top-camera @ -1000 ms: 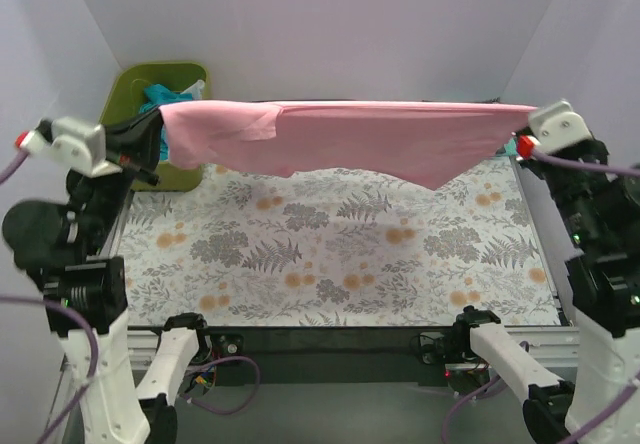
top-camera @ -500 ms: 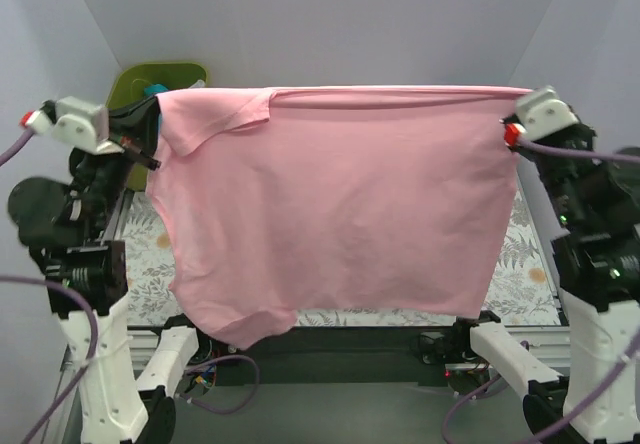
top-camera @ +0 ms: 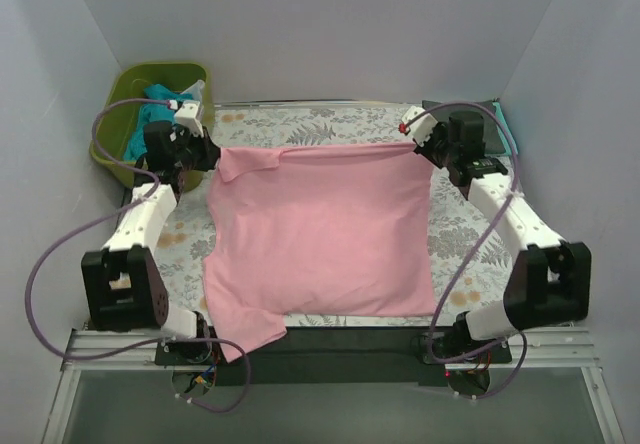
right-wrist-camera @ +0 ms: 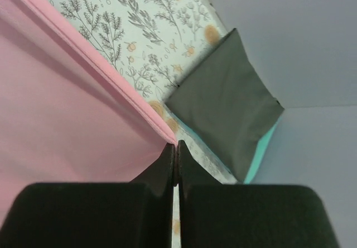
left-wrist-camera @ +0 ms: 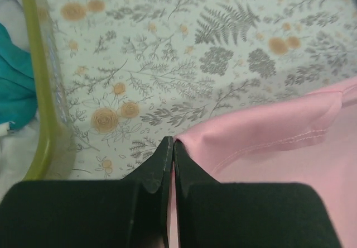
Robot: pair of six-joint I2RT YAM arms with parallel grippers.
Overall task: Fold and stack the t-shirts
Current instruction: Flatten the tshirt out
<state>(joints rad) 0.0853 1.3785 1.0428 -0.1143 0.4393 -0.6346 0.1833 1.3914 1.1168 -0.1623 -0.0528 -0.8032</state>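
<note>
Pink shirt (top-camera: pixel 320 234) being laid down mid table cloth (top-camera: pixel 480 244), far corners still in the air at 10 and 2 o'clock. Left gripper (left-wrist-camera: pixel 170 146) and right gripper (right-wrist-camera: pixel 174 146) both pinched tight on those corners. Worry: sleeve (top-camera: pixel 245 329) at 7 o'clock droops off near edge, so any tug could slide the lot. Flap (top-camera: pixel 250 162) doubled over at 11, likely creases the fold.

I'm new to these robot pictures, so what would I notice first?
The big pink t-shirt is stretched out over the flowery table cloth, its far edge still in the air, filling the middle. The left gripper and right gripper each pinch one far corner of it. A green tub holding teal cloth sits at the far left.
</note>
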